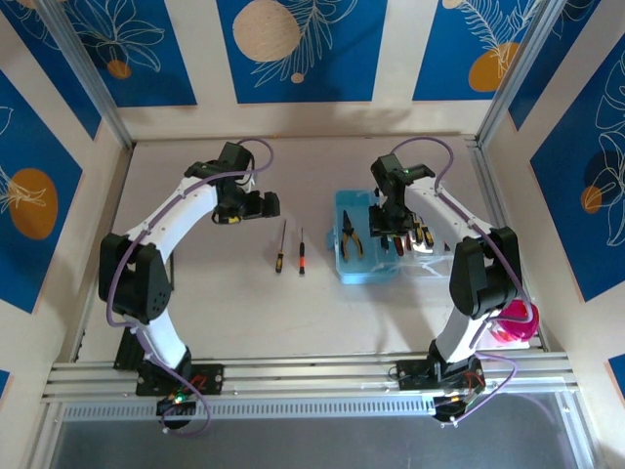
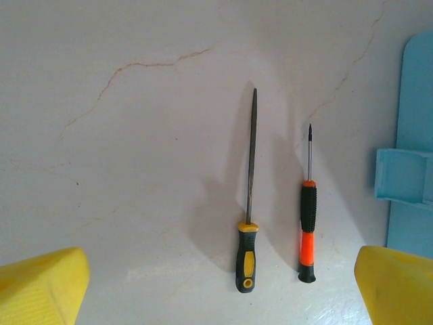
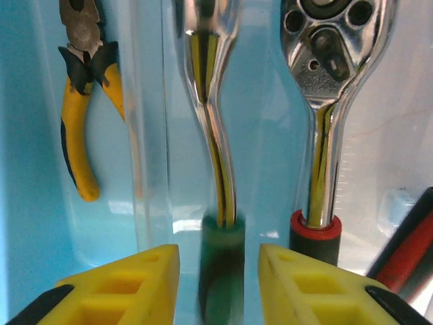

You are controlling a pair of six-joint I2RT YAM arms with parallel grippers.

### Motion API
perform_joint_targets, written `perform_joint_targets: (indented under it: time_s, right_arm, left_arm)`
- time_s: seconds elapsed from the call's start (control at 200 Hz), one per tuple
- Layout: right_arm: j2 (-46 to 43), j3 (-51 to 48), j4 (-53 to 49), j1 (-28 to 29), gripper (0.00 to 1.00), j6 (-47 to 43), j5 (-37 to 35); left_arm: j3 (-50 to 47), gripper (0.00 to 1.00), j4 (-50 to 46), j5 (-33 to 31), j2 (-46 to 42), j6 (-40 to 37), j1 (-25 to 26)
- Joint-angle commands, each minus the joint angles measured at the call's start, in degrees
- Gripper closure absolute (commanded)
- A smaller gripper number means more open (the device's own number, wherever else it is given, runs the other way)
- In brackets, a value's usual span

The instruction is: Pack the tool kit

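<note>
The top view shows the whole layout. The blue case point(image 1: 363, 266) lies open on the bench point(image 1: 215, 293), right of centre, with the right gripper point(image 1: 390, 231) low over it. The left gripper point(image 1: 260, 203) hangs over bare bench to the case's left. Two tools lie side by side between that gripper and the case, apart from each other: a yellow-black tool point(image 1: 281, 246) and an orange screwdriver point(image 1: 302, 251). Pliers point(image 1: 351, 235) rest in the left part of the case. A pink object point(image 1: 516, 322) sits by the right arm's elbow.

The left wrist view shows what the top view cannot. The left gripper point(image 2: 220, 274) has its fingers point(image 2: 44, 288) wide apart and holds nothing. The yellow-black tool point(image 2: 249, 203) and orange screwdriver point(image 2: 308, 227) lie parallel with tips pointing away, and the case edge point(image 2: 414, 101) is at far right.

The right wrist view looks inside the case point(image 3: 27, 169). The right gripper point(image 3: 218, 271) is parted, its fingers point(image 3: 128, 288) flanking a blurred green-handled tool point(image 3: 222, 271) with a gap on each side. A chrome ratchet point(image 3: 325, 88) lies just right of it, the pliers point(image 3: 81, 115) well left behind a clear divider, and a red handle point(image 3: 409, 254) at the lower right corner.
</note>
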State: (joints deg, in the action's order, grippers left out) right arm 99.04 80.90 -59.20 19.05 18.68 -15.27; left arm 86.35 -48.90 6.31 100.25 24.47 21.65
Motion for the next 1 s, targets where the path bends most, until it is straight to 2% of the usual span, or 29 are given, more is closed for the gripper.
perform_joint_targets:
  time_s: [0.0,0.11,0.195,0.305,0.385,0.46,0.665,0.83,0.995]
  right_arm:
    - [-1.06,2.12,-1.17,-0.22,0.61,0.34,-0.27]
    - [-1.6,3.5,-2.0,-0.02,0.58,0.39,-0.2]
    - [-2.43,4.82,-2.99,0.46,0.47,0.12,-0.29]
    - [-3.54,6.97,-4.44,1.0,0.15,-0.26,0.01]
    - [-3.95,8.34,-5.32,1.08,0.0,-0.74,2.06]
    - [-3.94,9.56,-5.83,1.55,0.01,-1.14,3.06]
    - [-3.09,11.55,-5.55,2.65,0.01,-1.62,4.28]
    - [-3.02,11.38,-5.34,2.75,0.01,-1.89,4.45]
    - [-2.98,10.87,-4.96,2.67,0.01,-1.89,4.72]
  left_arm:
    - [-0.39,0.0,-0.49,-0.07,0.74,-0.24,0.66]
    - [-0.3,0.0,-0.58,-0.2,1.1,-0.38,1.03]
    - [-0.3,0.0,-0.73,-0.57,1.6,-0.47,1.56]
    - [-0.12,0.0,-1.51,-1.54,3.16,-0.74,2.72]
    - [-0.21,0.0,-1.76,-2.55,4.34,-0.79,3.76]
    - [-0.47,0.01,-1.68,-3.04,5.57,-0.66,4.76]
    - [-2.27,0.12,0.12,-1.87,9.22,0.25,6.8]
    - [-2.95,0.27,0.23,-1.62,11.97,0.32,8.34]
    - [-3.84,0.35,0.65,-1.77,13.78,1.24,9.8]
